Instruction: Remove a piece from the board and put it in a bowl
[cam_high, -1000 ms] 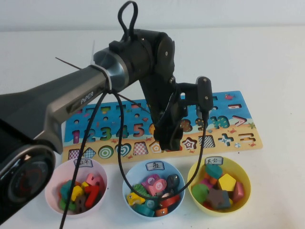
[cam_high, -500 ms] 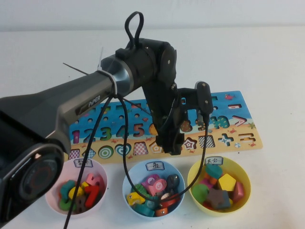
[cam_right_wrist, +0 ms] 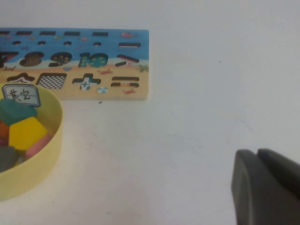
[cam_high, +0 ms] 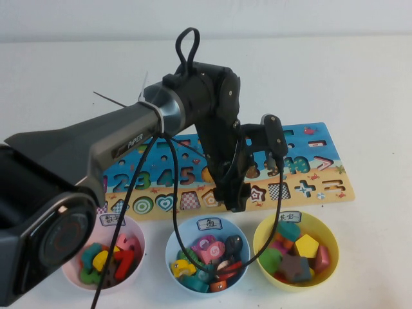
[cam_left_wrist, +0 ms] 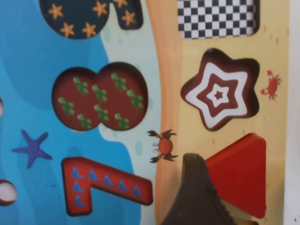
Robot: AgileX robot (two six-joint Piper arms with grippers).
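Note:
The red triangle piece (cam_left_wrist: 240, 174) lies flat in its slot in the sandy lower row of the board (cam_left_wrist: 164, 84), next to the star cutout. My left gripper (cam_high: 235, 202) hangs low over that row. One dark finger (cam_left_wrist: 194, 190) rests against the triangle's edge, and the other finger is out of frame, so the jaws stand apart. In the high view the arm hides the triangle. The yellow bowl (cam_high: 329, 239) sits in front of the board's right part and holds several blocks. My right gripper (cam_right_wrist: 262, 185) is shut and empty over bare table, right of the yellow bowl (cam_right_wrist: 44, 154).
A pink bowl (cam_high: 68, 252) and a light blue bowl (cam_high: 172, 247), both with several pieces, stand left of the yellow one. The left arm's cable loops over the light blue bowl. Bare white table lies right of the board (cam_right_wrist: 136, 70).
My left gripper has come down a little over the board's lower row. The bowls and their pieces have not moved.

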